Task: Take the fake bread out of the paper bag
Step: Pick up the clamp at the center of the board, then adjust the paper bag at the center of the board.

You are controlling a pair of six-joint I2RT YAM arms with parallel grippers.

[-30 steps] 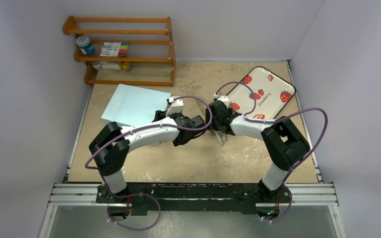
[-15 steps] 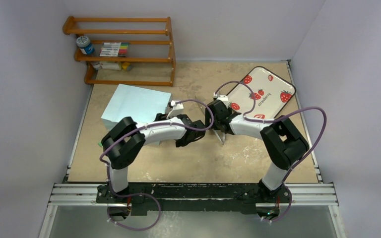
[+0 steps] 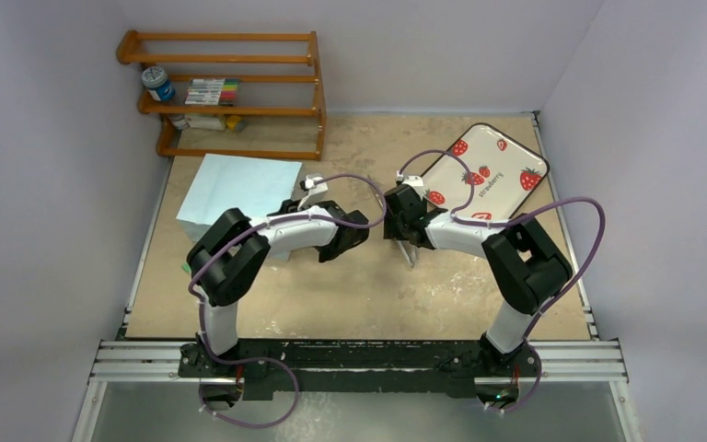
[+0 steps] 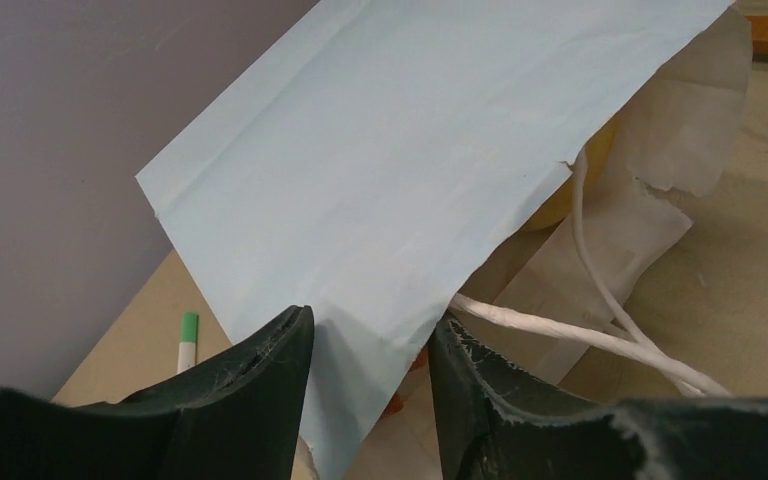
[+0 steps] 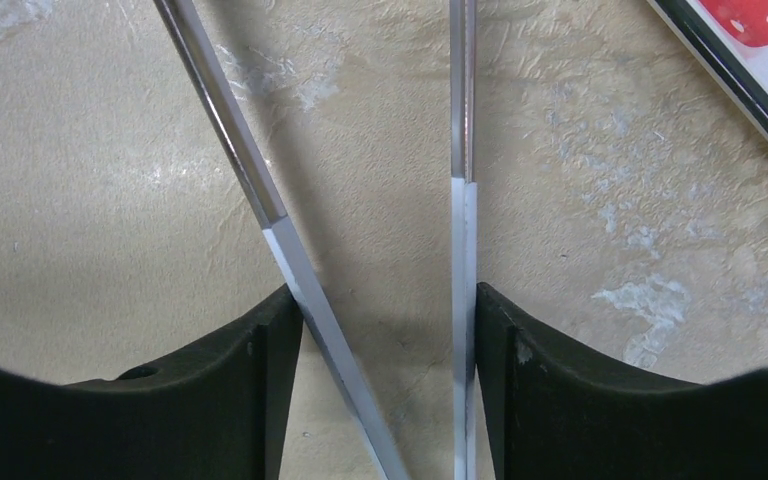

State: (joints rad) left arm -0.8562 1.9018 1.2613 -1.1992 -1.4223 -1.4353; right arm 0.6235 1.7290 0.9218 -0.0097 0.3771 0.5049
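Observation:
The pale blue paper bag lies on its side at the left of the table, mouth towards the middle. In the left wrist view its upper wall is raised, showing the whitish-tan inside and white cord handles. A yellow-orange piece of fake bread shows inside the mouth, and small orange bits lie under the flap. My left gripper is at the mouth, its jaws apart with the flap's corner between them. My right gripper is closing on metal tongs over bare table.
A white strawberry-patterned tray lies at the back right; its edge shows in the right wrist view. A wooden rack with markers and a jar stands at the back left. A green-capped marker lies left of the bag.
My left arm has swung left and the bag has shifted left with it, towards the wall. The right arm and tongs have barely moved.

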